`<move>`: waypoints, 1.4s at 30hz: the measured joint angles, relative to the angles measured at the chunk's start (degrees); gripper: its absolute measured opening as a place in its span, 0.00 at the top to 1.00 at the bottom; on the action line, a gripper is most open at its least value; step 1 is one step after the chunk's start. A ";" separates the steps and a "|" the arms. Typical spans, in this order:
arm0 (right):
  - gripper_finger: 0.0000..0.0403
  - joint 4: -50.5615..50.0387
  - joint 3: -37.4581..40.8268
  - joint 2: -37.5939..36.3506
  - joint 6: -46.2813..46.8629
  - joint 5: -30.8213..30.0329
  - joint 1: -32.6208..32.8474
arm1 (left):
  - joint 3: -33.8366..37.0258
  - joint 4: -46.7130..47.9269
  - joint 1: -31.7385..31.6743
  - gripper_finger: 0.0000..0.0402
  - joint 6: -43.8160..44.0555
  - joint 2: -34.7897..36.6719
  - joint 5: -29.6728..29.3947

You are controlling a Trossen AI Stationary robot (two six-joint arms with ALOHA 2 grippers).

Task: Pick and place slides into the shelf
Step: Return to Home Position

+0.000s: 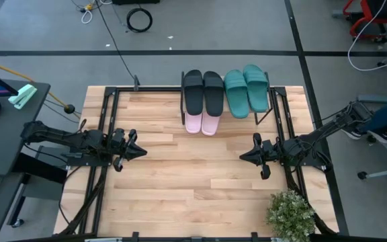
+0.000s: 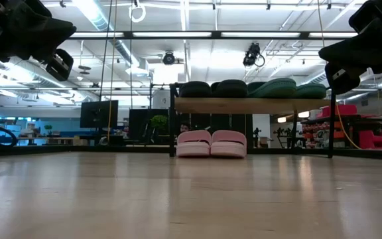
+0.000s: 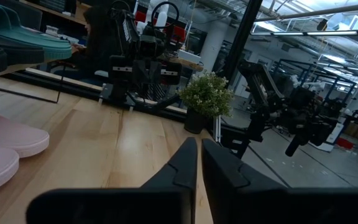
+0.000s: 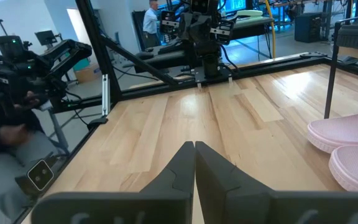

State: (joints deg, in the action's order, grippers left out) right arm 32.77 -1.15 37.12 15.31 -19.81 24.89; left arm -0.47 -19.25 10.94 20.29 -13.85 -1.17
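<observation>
The shelf (image 1: 264, 107) stands at the table's far edge. On its plank top lie two black slides (image 1: 203, 91) and two teal slides (image 1: 246, 89). Two pink slides (image 2: 211, 143) rest on their soles on the table under the plank, their heels sticking out toward the near side (image 1: 201, 124). My left gripper (image 1: 144, 151) hangs shut above the table at its left side, holding nothing. My right gripper (image 1: 242, 156) hangs shut at the right side, also holding nothing. Each points toward the table's middle.
A small potted plant (image 1: 290, 214) stands at the table's near right corner. Black frame rails (image 1: 106, 134) run along the left and right sides of the table. Bare wood lies between the two grippers and in front of the shelf.
</observation>
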 joint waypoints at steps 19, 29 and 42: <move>0.95 0.00 0.00 0.00 0.00 -0.02 -0.01 | 0.00 -0.02 0.01 0.93 0.02 -0.02 0.00; 0.95 0.00 0.00 0.00 0.00 -0.02 0.01 | 0.00 -0.02 0.02 0.92 0.00 0.00 -0.02; 0.95 0.00 0.00 0.00 0.00 -0.01 -0.01 | 0.00 -0.02 0.02 0.94 0.02 0.00 -0.02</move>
State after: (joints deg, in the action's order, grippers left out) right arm 32.77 -1.15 37.12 15.31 -19.82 24.88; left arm -0.47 -19.27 10.96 20.32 -13.85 -1.18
